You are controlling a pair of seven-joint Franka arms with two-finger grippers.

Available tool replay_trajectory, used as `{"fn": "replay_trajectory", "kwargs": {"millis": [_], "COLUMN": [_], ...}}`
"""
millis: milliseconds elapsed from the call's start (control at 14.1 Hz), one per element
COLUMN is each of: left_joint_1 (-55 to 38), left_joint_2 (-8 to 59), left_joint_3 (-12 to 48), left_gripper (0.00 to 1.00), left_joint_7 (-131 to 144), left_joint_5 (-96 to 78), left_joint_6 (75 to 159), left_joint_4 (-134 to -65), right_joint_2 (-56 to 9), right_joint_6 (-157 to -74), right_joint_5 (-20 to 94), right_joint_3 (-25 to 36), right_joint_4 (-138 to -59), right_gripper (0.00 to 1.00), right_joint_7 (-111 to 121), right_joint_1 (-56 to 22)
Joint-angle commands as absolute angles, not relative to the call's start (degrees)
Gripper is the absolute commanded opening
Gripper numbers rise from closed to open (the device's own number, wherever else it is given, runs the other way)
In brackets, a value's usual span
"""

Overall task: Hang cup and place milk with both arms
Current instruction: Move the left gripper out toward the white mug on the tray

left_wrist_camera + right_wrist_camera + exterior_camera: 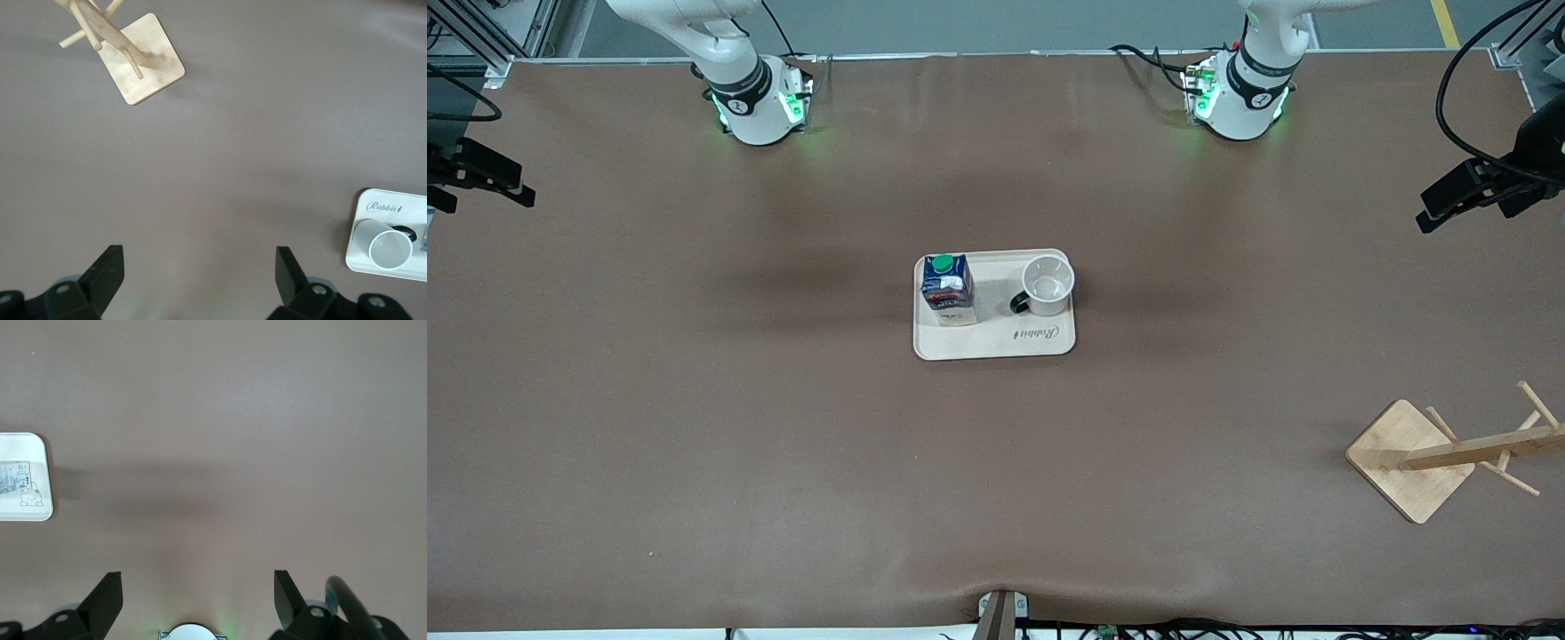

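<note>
The milk [948,289], a dark blue carton with a green cap, stands upright on a pale tray [996,347] at the table's middle. Beside it on the tray, toward the left arm's end, the white cup [1047,284] stands mouth up, its black handle turned toward the milk. The left wrist view shows the cup [390,245] on the tray's corner [380,207]. My left gripper [199,253] hangs open high over bare table. My right gripper [197,577] is open too, over bare table well away from the tray. Both arms wait near their bases.
A wooden peg rack [1449,449] on a square base stands toward the left arm's end, nearer the front camera than the tray; it also shows in the left wrist view [127,53]. My black grippers jut in at both table ends.
</note>
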State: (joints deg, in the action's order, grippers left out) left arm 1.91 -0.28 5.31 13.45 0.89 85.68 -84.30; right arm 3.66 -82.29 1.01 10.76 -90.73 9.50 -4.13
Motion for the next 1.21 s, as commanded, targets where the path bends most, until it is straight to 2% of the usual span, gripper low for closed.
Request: {"fn": "replay_trajectory", "kwargs": {"millis": [0,355,710,781,1137], "left_joint_1": [2.29,1.50,-3.24,-5.17,-13.96], "left_joint_2": [-0.09,1.84,6.23,6.33,6.94], "left_joint_3": [5.45,5.71,8.95,9.75,15.02], "left_gripper": [1.00,1.00,1.00,1.00,1.00], "left_joint_7": [12.48,13.36,13.97,15.63,37.13], "left_joint_5": [0.88,0.88,0.00,0.09,1.05], "left_joint_6": [85.43,85.96,88.85,89.73,105.96], "left_joint_4": [-83.67,-83.58,-85.95,-87.96,-102.37], "right_joint_2": [4.31,4.31,4.31,4.31,4.22], "right_joint_6": [-81.83,-81.74,-81.56,-81.56,-81.56], "right_joint_5": [0.26,0.26,0.26,0.26,0.35], "right_joint_3": [10.28,10.28,10.28,10.28,10.28], "right_joint_4": [-90.79,-90.88,-90.79,-90.79,-90.79], "right_gripper": [1.00,1.00,1.00,1.00,1.00], "right_joint_7": [9.40,9.40,9.40,9.40,9.40], "right_joint_1": [-3.43,-3.43,-3.43,-3.43,-3.43]}}
